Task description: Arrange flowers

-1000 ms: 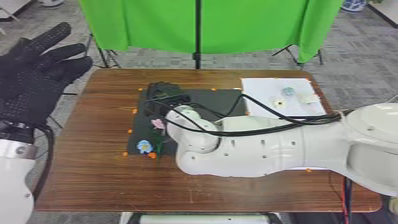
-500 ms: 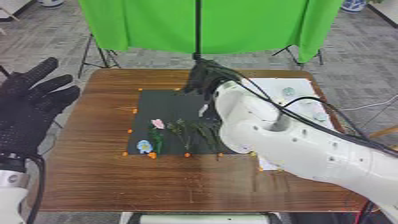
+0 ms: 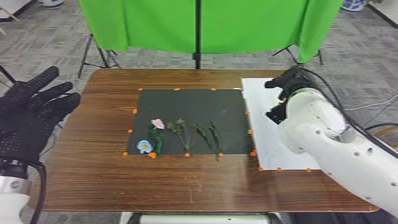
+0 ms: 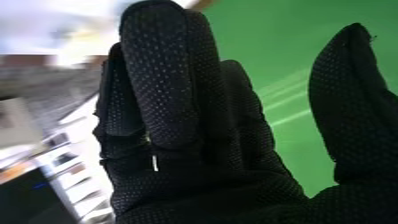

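In the head view, my right hand [image 3: 286, 90] is over the white board [image 3: 282, 159] on the right. In the right wrist view my right hand [image 4: 191, 135] has straight fingers, its thumb apart and nothing held. My left hand [image 3: 34, 112] stays raised off the table's left edge, fingers spread. On the black mat [image 3: 178, 107] lie a pink flower [image 3: 157, 123] with a green stem, a light-blue flower [image 3: 145, 146] at the lower left corner, and several green sprigs [image 3: 186, 136] side by side. Part of the white board is hidden under my right hand and arm.
The brown wooden table [image 3: 133, 185] carries small orange markers [image 3: 187, 155] around the mat and board. A green cloth [image 3: 249, 30] hangs behind the table on a dark stand.
My right hand has moved from over the black mat to the right, over the white board, uncovering the mat. The left hand has shifted slightly lower.
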